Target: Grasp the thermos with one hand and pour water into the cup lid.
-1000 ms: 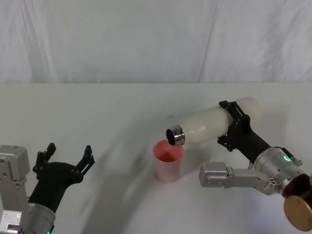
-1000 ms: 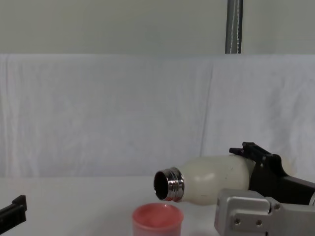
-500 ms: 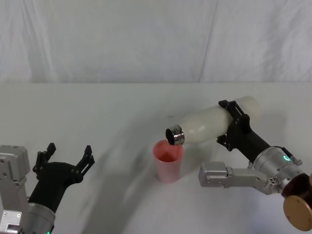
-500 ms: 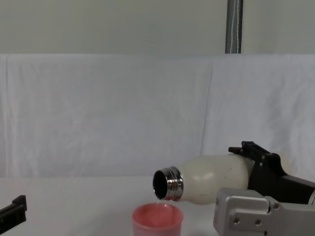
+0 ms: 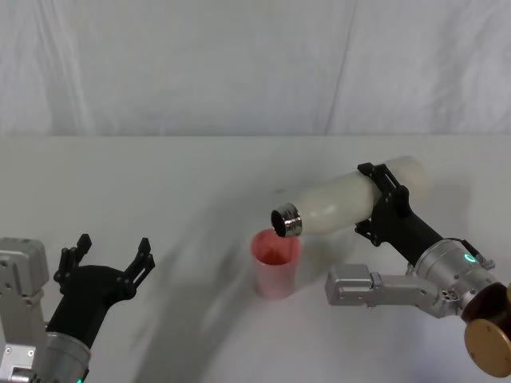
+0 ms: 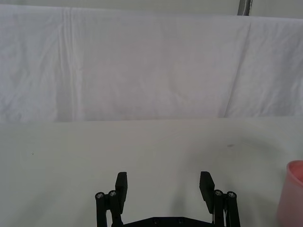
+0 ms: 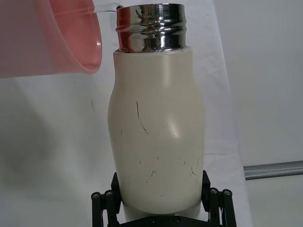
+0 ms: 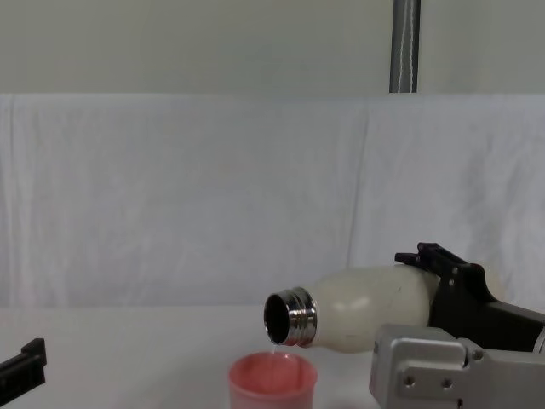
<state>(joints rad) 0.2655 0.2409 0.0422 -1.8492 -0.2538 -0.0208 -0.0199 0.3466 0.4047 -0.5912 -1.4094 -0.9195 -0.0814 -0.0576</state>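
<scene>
My right hand [image 5: 382,203] clamps the thermos [image 5: 351,197], unlabelled, tipped left; water [image 8: 273,348] dribbles into the cup lid [image 5: 276,261]. My left hand [image 5: 108,257] idles wide, near left.

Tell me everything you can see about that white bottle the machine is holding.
The thermos is a tall cream-white matte bottle with rounded shoulders and a shiny threaded steel neck, uncapped. Fine dark scratches mark its body. The right gripper holds it around its lower body, jaws on either side, tipped nearly sideways in the air with the mouth angled down. Its mouth hangs just above the cup lid, apart from it, and a thin stream of water falls from the lip.
</scene>
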